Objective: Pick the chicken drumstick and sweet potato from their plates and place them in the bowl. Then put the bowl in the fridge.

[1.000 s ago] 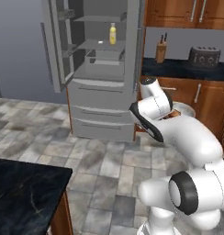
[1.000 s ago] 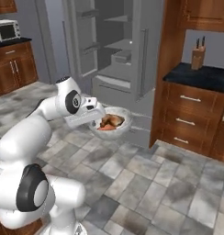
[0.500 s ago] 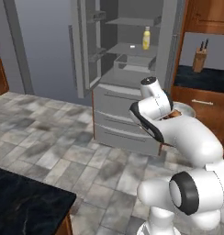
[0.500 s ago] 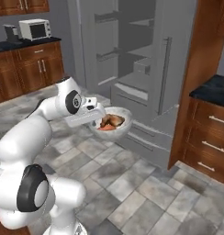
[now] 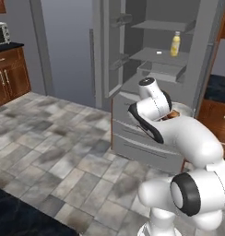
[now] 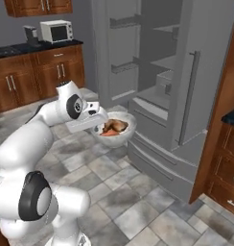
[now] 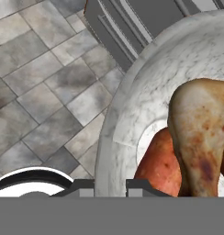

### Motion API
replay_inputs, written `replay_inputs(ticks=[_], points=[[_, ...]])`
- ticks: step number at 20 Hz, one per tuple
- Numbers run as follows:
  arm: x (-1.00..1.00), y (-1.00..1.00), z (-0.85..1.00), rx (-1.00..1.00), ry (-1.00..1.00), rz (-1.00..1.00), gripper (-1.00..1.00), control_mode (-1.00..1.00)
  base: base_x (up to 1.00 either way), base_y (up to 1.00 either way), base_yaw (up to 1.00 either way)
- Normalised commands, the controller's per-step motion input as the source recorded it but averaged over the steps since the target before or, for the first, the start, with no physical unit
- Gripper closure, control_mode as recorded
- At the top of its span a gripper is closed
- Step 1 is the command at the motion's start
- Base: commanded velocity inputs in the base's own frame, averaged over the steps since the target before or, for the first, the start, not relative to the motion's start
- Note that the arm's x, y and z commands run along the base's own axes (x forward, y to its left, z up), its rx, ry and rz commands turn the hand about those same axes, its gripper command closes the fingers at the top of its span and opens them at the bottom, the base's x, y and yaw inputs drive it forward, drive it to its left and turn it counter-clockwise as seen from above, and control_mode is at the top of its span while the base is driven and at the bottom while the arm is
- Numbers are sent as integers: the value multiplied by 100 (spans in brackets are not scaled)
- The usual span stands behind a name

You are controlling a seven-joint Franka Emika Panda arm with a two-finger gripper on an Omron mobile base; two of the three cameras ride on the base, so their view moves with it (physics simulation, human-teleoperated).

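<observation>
My gripper is shut on the near rim of the pale grey-white bowl and holds it level above the tiled floor, in front of the open fridge. In the bowl lie the browned chicken drumstick and the orange sweet potato. The hand view has the bowl's rim running between the two fingertips. In the left base view my own arm covers most of the bowl. The fridge stands with its upper door swung open and grey shelves showing. The plates are out of view.
A yellow bottle stands on a fridge shelf. The fridge's lower drawers are shut below the bowl. Wood cabinets with a microwave line the left wall, and another wood cabinet is at the right.
Both base views have shifted, so the base has moved: the fridge now looks closer and sits further right. The bowl stays in the shut gripper, in the same pose.
</observation>
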Motion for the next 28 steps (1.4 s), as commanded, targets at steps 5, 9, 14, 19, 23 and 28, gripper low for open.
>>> replay_inputs(ticks=[5,9,14,19,23,28], points=[[0,0,0,0,0,0,100,100,72,0,-16],[0,0,0,0,0,0,100,100,65,3,-11],[0,0,0,0,0,0,100,100,64,15,0],[0,0,0,0,0,0,100,100,66,9,0],[0,0,0,0,0,0,100,100,67,2,-15],[0,0,0,0,0,0,100,100,67,6,-19]])
